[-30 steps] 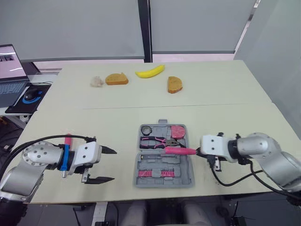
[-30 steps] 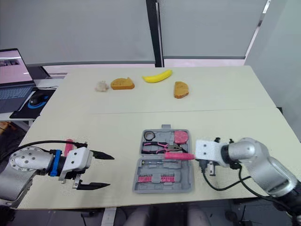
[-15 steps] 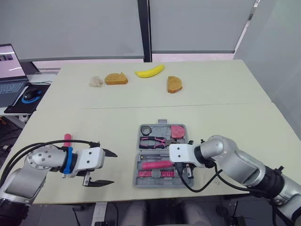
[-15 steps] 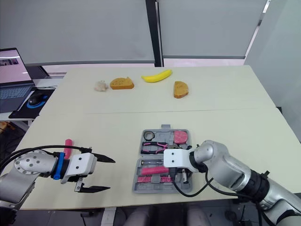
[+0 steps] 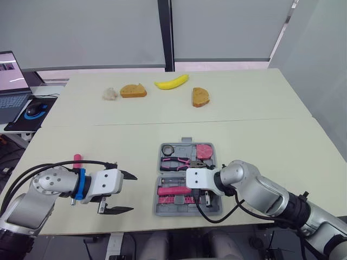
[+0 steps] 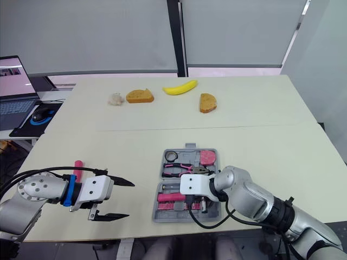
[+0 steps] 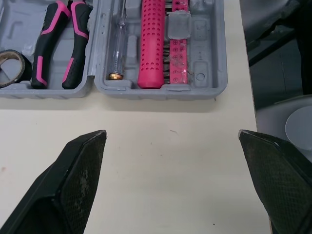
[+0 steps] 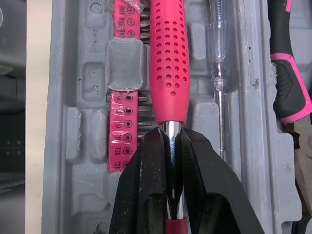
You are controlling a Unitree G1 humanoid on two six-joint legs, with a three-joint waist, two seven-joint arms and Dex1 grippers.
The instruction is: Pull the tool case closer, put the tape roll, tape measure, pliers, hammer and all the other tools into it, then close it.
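The grey tool case [image 5: 158, 210] lies open near the table's front edge. Its far half holds a black tape roll [image 5: 169, 149], pink-handled pliers [image 5: 181, 161] and a pink tape measure [image 5: 204, 150]. My right gripper [image 8: 170, 134] is over the near half, shut on the metal shank of the hammer. The hammer's pink dotted handle [image 8: 168, 63] lies in a tray slot between a strip of bits [image 8: 124, 112] and a clear tester screwdriver [image 8: 217, 53]. My left gripper [image 5: 134, 192] hovers open left of the case, nothing between its fingers.
A small pink tool [image 5: 77, 160] lies on the table behind my left arm. A banana [image 5: 171, 82], two bread pieces [image 5: 133, 90] [image 5: 200, 97] and a white lump [image 5: 110, 93] sit at the far side. A laptop [image 5: 11, 81] stands on a side desk at left.
My right gripper carried the hammer leftward from beside the case's right edge into the near tray. My left gripper drifted slightly to the right and stays open.
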